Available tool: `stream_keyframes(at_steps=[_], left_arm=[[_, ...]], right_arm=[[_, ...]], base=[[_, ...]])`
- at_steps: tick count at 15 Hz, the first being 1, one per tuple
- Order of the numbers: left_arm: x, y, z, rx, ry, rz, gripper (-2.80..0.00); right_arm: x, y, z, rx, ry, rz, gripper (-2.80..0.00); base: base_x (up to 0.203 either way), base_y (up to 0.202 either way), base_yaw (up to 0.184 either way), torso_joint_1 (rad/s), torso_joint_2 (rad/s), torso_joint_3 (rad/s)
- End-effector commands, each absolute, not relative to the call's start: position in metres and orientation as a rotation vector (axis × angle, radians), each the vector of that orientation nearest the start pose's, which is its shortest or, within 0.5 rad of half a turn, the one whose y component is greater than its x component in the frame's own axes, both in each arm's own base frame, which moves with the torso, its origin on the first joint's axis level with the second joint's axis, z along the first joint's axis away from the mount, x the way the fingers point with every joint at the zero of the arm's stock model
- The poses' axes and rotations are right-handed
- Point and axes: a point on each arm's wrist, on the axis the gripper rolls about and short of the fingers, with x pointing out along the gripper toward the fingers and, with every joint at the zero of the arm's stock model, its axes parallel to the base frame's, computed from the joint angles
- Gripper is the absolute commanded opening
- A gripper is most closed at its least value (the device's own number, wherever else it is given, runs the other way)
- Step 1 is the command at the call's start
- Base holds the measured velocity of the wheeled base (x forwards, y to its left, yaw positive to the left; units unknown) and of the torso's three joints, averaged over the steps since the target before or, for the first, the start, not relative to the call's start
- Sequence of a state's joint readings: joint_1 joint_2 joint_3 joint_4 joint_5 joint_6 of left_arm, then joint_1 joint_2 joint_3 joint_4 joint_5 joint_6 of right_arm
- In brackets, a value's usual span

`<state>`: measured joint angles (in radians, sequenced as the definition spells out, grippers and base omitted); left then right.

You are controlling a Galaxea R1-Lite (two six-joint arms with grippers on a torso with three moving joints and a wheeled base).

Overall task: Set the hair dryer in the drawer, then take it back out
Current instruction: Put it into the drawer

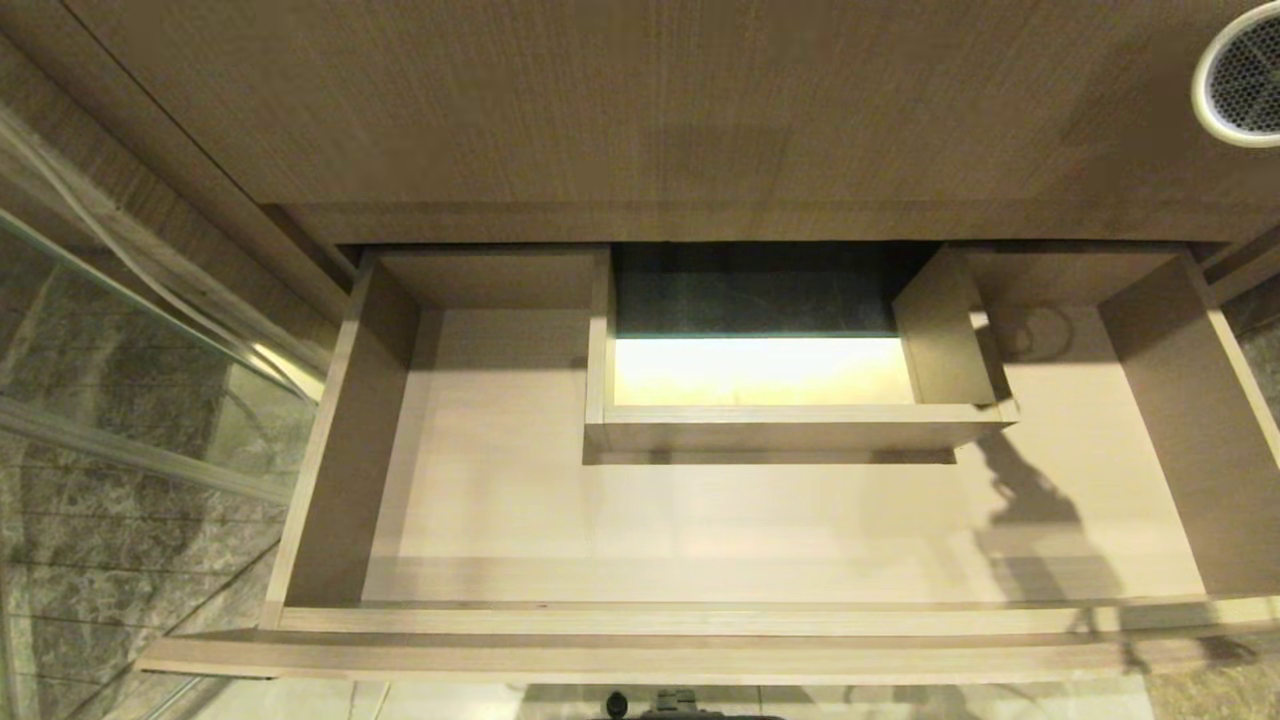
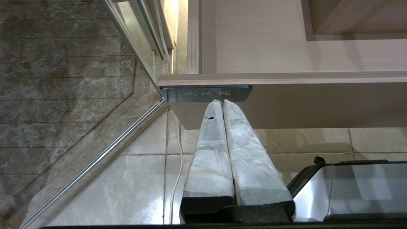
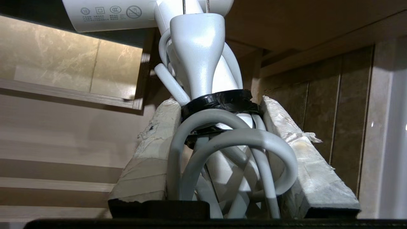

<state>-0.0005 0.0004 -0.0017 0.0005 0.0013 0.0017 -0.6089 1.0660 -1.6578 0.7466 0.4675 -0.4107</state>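
Note:
The pale wood-grain drawer (image 1: pixel 500 480) stands pulled open below me, with nothing lying on its floor. A boxed cut-out (image 1: pixel 790 425) sits at its mid-rear. At the head view's upper right corner only the round grey mesh grille of the white hair dryer (image 1: pixel 1240 75) shows. In the right wrist view my right gripper (image 3: pixel 219 101) is shut on the hair dryer (image 3: pixel 197 47) at its handle, where the white cord is coiled and bound with black tape. My left gripper (image 2: pixel 222 101) is shut on nothing, parked just under the drawer front (image 2: pixel 302 105).
A glass partition (image 1: pixel 120 330) with a metal frame stands left of the drawer. A taller wood panel (image 1: pixel 640 100) rises behind it. A dark label plate (image 2: pixel 206 94) sits on the drawer front. A white cable (image 2: pixel 178 165) and my base (image 2: pixel 349 187) are on the tiled floor.

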Motion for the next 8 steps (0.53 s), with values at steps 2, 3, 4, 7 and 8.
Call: stream_keyframes(at_steps=[2,3,4,7,8], left_arm=[[-0.023,0.000,0.076,0.002,-0.001,0.001,-2.80],[-0.023,0.000,0.076,0.002,0.001,0.001,-2.80],[-0.023,0.000,0.076,0.002,-0.001,0.001,-2.80],[-0.023,0.000,0.076,0.002,-0.002,0.000,-2.80],[-0.023,0.000,0.076,0.002,-0.002,0.001,-2.80]], right_arm=[[0.057,-0.027,0.388,-0.279,0.238,-0.089,-2.80],[0.059,-0.028,0.382,-0.265,0.262,-0.083,-2.80],[0.060,-0.029,0.377,-0.256,0.281,-0.078,-2.80],[0.068,-0.035,0.354,-0.215,0.357,-0.060,-2.80],[0.071,-0.037,0.345,-0.210,0.384,-0.051,-2.80]], base=[[0.000,0.000,0.000,0.092,0.04,0.119],[0.000,0.000,0.000,0.045,0.05,0.048],[0.000,0.000,0.000,0.033,0.05,0.036],[0.000,0.000,0.000,0.015,0.01,0.039],[0.000,0.000,0.000,0.008,0.00,0.037]])
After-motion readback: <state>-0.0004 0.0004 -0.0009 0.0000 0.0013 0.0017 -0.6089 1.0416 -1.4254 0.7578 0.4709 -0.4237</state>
